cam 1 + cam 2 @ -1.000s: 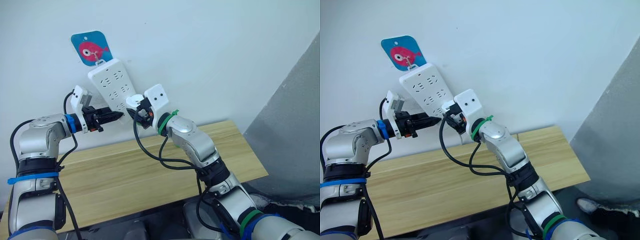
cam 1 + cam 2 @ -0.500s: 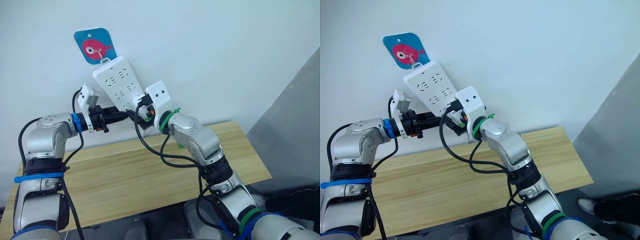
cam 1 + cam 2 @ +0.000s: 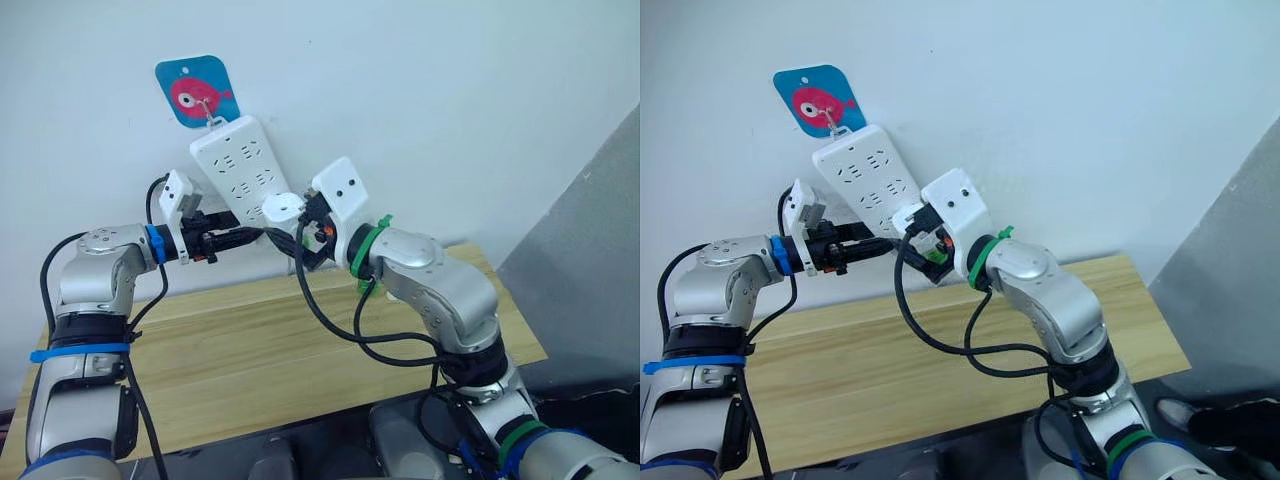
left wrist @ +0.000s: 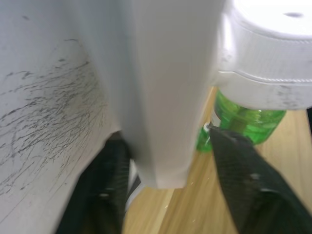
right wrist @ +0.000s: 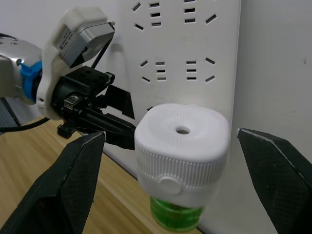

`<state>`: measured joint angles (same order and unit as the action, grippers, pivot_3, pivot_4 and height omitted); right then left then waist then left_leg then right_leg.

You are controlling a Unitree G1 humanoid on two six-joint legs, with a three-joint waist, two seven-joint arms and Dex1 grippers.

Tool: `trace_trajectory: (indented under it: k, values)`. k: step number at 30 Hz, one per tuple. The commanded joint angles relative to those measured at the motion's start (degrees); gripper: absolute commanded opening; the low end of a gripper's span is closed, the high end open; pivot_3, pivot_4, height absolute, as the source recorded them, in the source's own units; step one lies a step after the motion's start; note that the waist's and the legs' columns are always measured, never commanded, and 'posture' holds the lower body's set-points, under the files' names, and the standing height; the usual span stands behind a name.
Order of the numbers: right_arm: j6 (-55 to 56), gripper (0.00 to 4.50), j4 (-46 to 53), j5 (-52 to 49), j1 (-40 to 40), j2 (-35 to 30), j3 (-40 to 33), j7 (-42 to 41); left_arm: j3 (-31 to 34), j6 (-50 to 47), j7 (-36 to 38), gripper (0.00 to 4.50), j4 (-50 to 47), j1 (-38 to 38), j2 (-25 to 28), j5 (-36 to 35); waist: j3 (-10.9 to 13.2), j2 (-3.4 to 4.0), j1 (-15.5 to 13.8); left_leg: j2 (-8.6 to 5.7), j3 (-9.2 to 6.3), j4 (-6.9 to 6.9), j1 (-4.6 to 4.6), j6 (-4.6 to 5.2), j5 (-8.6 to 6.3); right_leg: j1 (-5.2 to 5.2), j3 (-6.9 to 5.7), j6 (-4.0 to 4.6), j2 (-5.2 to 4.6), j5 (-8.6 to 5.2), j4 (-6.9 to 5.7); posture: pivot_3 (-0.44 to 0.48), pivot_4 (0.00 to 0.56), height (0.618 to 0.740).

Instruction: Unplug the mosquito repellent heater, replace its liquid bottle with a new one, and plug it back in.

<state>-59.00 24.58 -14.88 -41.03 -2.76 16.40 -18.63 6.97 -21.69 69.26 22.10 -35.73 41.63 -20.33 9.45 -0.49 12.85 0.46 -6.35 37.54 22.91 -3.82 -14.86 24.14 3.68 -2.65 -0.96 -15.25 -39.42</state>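
Note:
The mosquito repellent heater [image 5: 181,146], a white round unit with a green bottle [image 5: 175,217] under it, is plugged into the lower end of the white power strip [image 3: 238,168] hanging on the wall. My right gripper [image 5: 170,134] is open, its fingers [image 5: 73,180] spread wide on either side of the heater without touching it. In the head views the heater [image 3: 283,206] shows just ahead of that gripper [image 3: 303,232]. My left gripper [image 3: 250,238] is partly open around the strip's bottom edge, one finger [image 4: 243,190] in front and one behind, next to the bottle [image 4: 243,122].
The strip hangs from a blue hook plate with a red fish [image 3: 197,90]. Below lies a wooden table [image 3: 300,350] against the white wall. Black cables [image 3: 330,320] loop down from my right arm over the table. A grey panel [image 3: 600,260] stands at the right.
My left gripper opened wider at the strip's lower end and stays there. My right arm's elbow swung out to the right, and the heater's white top now shows ahead of its fingers.

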Motion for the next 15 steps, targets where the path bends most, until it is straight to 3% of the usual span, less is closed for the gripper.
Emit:
trace_trajectory:
  k: [1, 3, 10, 15]
  values:
    - [1.0, 4.5, 3.7, -1.5, 0.1, -2.1, -2.3, -1.5, 0.9, 3.6, 0.6, 3.83, -0.1, 0.8, 2.1, 0.6, 0.0, -0.01, 0.0, 0.0, 0.0, 0.0, 0.0, 0.0, 0.0, 0.0, 0.0, 0.0, 0.0, 0.0, -0.01, -0.215, 0.126, 0.72]
    - [2.7, 4.5, 4.5, -1.6, 0.6, -4.7, -2.3, -3.3, 1.6, 5.1, 0.9, 4.45, -0.2, 2.2, 3.8, 1.0, 0.0, -0.01, 0.0, 0.0, -0.01, 0.0, -0.01, 0.0, 0.0, 0.0, -0.01, 0.0, 0.0, 0.0, -0.02, -0.212, 0.124, 0.72]
    - [10.0, 4.5, 7.2, -3.3, 3.6, -11.2, -1.3, -10.3, 4.8, 10.7, 3.5, 4.45, 0.3, 8.3, 10.8, 1.0, 0.0, -0.03, 0.1, 0.05, 0.03, -0.06, -0.02, 0.0, 0.0, 0.03, 0.0, 0.0, 0.02, 0.0, -0.01, -0.175, 0.109, 0.72]
    - [14.7, 4.5, 7.0, -4.3, 5.0, -12.5, -0.8, -14.0, 6.6, 17.3, 5.7, 4.45, 1.1, 11.5, 14.6, 1.4, 0.0, -0.05, -0.4, 0.06, 0.02, -0.07, -0.04, 0.0, 0.0, 0.01, -0.02, 0.0, 0.03, 0.0, -0.03, -0.144, 0.103, 0.72]
